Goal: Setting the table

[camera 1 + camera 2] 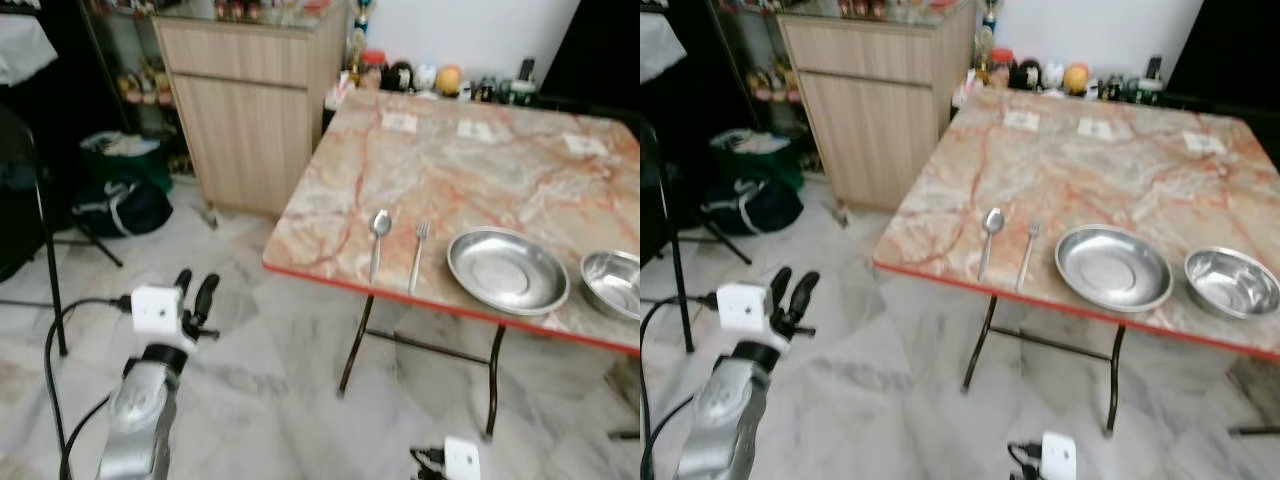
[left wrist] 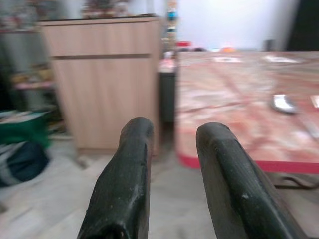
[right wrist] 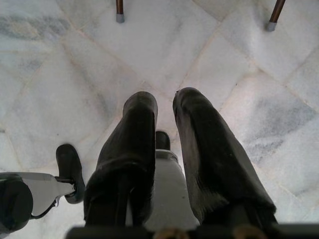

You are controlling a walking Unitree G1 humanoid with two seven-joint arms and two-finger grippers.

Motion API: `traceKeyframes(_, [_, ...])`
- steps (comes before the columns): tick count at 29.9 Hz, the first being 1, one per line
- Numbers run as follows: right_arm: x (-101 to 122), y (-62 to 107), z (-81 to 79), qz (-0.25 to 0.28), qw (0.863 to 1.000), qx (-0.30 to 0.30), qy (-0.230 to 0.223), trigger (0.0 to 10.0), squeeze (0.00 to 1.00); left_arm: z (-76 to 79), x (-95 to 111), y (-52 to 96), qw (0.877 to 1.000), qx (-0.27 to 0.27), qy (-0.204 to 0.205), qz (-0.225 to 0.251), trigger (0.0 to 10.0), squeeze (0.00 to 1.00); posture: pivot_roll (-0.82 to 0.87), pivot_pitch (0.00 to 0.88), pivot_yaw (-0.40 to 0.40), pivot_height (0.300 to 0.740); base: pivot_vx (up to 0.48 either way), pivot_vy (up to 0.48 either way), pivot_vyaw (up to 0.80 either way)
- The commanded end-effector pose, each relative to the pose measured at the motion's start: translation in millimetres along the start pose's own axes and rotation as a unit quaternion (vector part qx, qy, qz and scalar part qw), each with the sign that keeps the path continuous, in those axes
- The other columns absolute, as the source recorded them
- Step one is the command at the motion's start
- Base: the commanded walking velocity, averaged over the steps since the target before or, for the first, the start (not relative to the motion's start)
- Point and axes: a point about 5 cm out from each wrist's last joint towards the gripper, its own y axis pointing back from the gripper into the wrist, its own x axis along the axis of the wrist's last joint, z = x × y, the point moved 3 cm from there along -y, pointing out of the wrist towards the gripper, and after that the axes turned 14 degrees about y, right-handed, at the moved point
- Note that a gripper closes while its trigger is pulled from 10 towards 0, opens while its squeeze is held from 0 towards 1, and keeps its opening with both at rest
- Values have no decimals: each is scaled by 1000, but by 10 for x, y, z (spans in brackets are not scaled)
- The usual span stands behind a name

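Pink-veined marble table (image 1: 470,180), red-edged; silver plate (image 1: 507,270); grey-white marbled floor (image 1: 260,400).

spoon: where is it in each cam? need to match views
Left eye: spoon near the table's front edge, left of the fork.
Right eye: spoon, same spot.
Left wrist: blurred spoon bowl on the tabletop.
Right wrist: floor tiles, no spoon.
Shared landmark: the table's red edge.
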Motion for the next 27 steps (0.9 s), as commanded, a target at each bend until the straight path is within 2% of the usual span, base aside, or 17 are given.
traceKeyframes(1, [-8, -1, -8, -4, 1000, 1, -3, 10000, 0, 45, -36, -5, 1000, -15, 16, -18, 10000, 0, 142, 18, -52, 740, 0, 0, 0])
traceKeyframes(4, [-21, 0, -14, -9, 1000, 1, -5, 10000, 0, 19, -55, -47, 999, -14, 19, -31, 10000, 0, 131, 14, -44, 740, 0, 0, 0])
traceKeyframes(11, [-88, 16, 35, -19, 1000, -7, -7, 10000, 0, 23, 2, -93, 999, -4, 36, -33, 10000, 0, 129, 18, -44, 740, 0, 0, -708])
traceKeyframes(15, [-95, 17, 33, -21, 1000, -6, -5, 10000, 0, 12, 3, -86, 999, 0, 30, -37, 10000, 0, 128, 19, -45, 740, 0, 0, -698])
traceKeyframes(22, [-93, 17, 33, -20, 1000, -6, -5, 10000, 0, 0, 2, -78, 999, 0, 16, -41, 10000, 0, 132, 20, -44, 740, 0, -446, -698])
traceKeyframes(27, [-87, 15, 27, -19, 1000, -5, -5, 10000, 0, -17, 1, -78, 999, 3, 24, -48, 10000, 0, 135, 18, -42, 740, 0, 0, -690])
